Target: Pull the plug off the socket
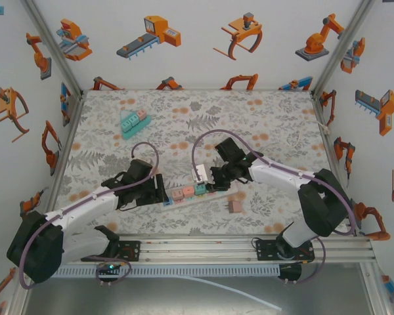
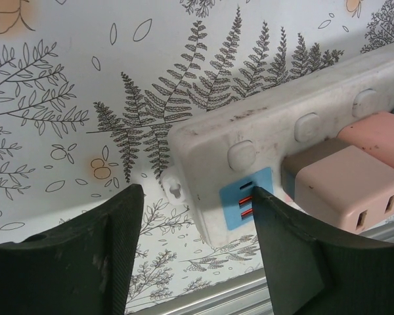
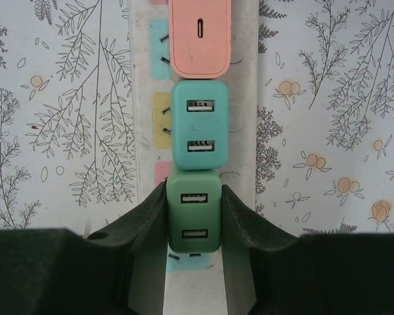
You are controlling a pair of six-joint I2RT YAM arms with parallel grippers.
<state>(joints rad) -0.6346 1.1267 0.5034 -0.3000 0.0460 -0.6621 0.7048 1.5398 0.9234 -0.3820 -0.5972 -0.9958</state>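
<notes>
A white power strip (image 1: pixel 184 199) lies on the flower-patterned table (image 1: pixel 276 118), at about 6 o'clock from the table's middle, with a row of plugs standing in it.

In the right wrist view the right gripper (image 3: pixel 195 197) is clamped on the green plug (image 3: pixel 194 213). One black finger presses each side of it, at 3 and 9 o'clock. This plug sits in the strip, touching a teal plug (image 3: pixel 199 125) at its 12 o'clock side, and a pink plug (image 3: pixel 199 36) follows beyond that.

In the left wrist view the left gripper (image 2: pixel 197 191) stands partly open around the end of the strip. Its finger at 3 o'clock is over the strip's top, while the one at 9 o'clock is apart from it, so it has hold of nothing.

A second strip (image 1: pixel 134 123) carrying plugs rests toward 10 o'clock on the table. A small loose plug (image 1: pixel 234 206) lies at about 4 o'clock from the right gripper.
</notes>
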